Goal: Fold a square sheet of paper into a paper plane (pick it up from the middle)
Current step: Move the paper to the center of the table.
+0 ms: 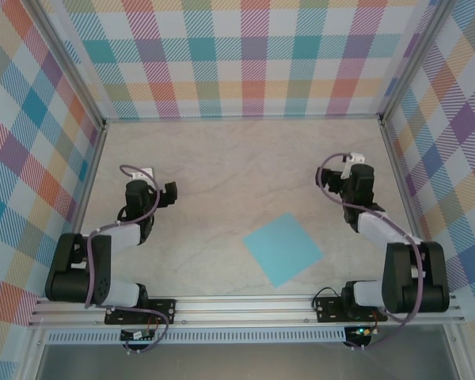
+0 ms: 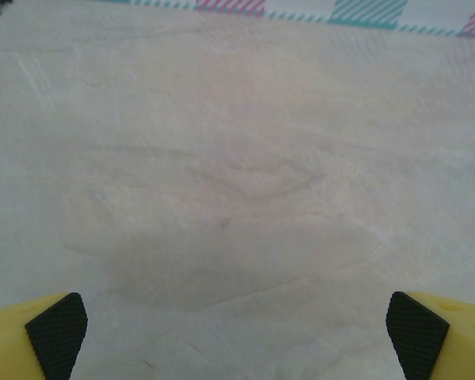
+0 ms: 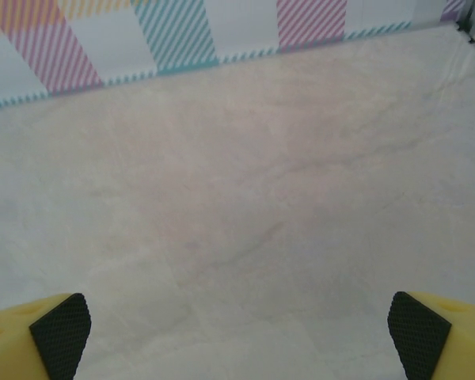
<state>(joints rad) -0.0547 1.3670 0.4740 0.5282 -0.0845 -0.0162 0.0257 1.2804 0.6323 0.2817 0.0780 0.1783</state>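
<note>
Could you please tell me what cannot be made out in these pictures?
- Top view: the square sheet of paper is too small to show faint creases.
- Top view: left pincer and right pincer are dark and tiny, their gaps unreadable there.
- Wrist views: both pincers' fingers are cut off by the bottom edge.

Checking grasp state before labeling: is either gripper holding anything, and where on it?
Nothing held. Left gripper and right gripper both stand open over the table; the square sheet of paper lies flat, untouched.
</note>
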